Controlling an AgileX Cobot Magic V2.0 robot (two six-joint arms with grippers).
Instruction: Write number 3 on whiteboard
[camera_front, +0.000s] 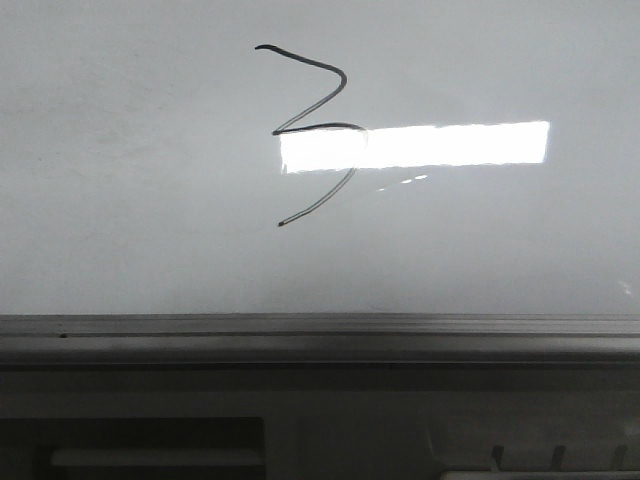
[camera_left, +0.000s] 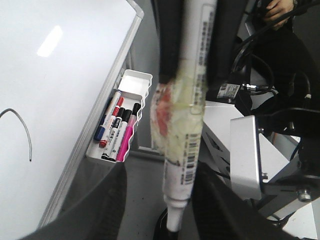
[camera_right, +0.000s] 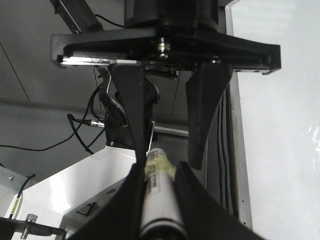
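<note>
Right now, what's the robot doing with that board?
A number 3 is already drawn on the whiteboard. Both arms are off the board. The right gripper is clamped on a taped marker, while the left gripper sits open around the marker's other end, as if passing it over. Spare markers sit in a tray at the board's edge.

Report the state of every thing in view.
Glossy pale whiteboard: standing upright, written on.
Dark hand-drawn number 3: complete.
White taped marker: gripped, off the board.
Right gripper: shut on the taped marker.
Left gripper: open around it.
White plastic tray: holding coloured markers.
</note>
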